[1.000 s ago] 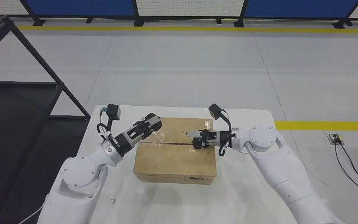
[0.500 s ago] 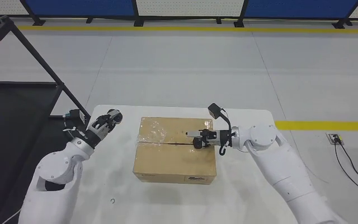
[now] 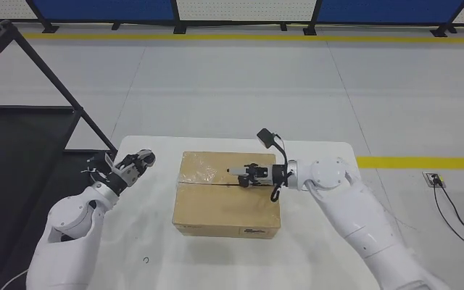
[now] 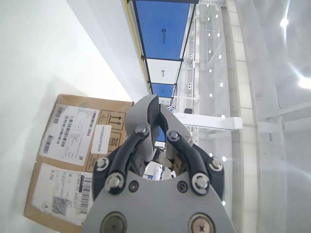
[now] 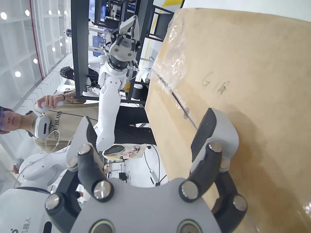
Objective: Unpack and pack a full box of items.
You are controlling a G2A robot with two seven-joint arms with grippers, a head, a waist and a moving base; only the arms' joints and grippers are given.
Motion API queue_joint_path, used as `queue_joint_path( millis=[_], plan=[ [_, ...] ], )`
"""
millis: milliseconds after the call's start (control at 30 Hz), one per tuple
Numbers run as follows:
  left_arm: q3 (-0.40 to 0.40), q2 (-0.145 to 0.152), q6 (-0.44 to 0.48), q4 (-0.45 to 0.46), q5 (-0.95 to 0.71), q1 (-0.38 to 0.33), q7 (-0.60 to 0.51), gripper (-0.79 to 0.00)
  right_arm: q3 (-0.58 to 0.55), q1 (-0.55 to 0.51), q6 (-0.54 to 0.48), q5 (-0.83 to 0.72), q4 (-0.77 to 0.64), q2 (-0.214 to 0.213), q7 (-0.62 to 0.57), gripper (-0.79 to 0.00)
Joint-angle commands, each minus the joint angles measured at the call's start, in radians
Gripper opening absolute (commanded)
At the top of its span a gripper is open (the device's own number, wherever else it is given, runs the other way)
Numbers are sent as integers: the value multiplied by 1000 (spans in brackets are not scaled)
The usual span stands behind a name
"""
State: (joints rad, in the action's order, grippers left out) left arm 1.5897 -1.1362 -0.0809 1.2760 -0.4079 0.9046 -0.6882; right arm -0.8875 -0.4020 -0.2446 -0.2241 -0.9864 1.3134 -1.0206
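My right gripper (image 3: 243,175) sits spread over the taped box (image 3: 217,210) seam
With my left gripper (image 4: 155,106) closed empty, well clear, snagging the tape (image 5: 170,56) could drag the unbraced box

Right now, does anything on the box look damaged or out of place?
Yes: the clear tape on the box top is crumpled and lifted at one end of the centre seam instead of lying flat. Otherwise the box looks shut and intact.
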Motion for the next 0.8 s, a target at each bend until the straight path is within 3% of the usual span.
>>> queue_joint_path(
  millis=[0,400,467,533,567,600,633,767],
  plan=[
    [7,1,-4,20,-30,19,-13,-773,22,14,-2,5,10,12,34,0],
    [12,2,-95,210,-189,103,-43,-727,72,63,-7,-6,104,57,93,0],
    [0,2,-132,230,-196,102,-48,-686,76,65,-1,-8,118,61,93,0],
    [-18,3,-168,240,-178,94,-37,-573,78,66,-3,-11,131,65,93,0],
    [-28,3,-185,244,-169,88,-30,-379,76,65,-9,-15,137,67,94,0],
    [-37,4,-205,245,-164,82,-23,-65,73,64,-17,-19,141,67,92,0],
    [-43,4,-228,246,-151,75,-8,0,69,63,-26,-23,144,67,89,0],
    [-46,5,-241,249,-144,70,1,0,53,54,-55,-23,138,63,78,0]
  ],
)
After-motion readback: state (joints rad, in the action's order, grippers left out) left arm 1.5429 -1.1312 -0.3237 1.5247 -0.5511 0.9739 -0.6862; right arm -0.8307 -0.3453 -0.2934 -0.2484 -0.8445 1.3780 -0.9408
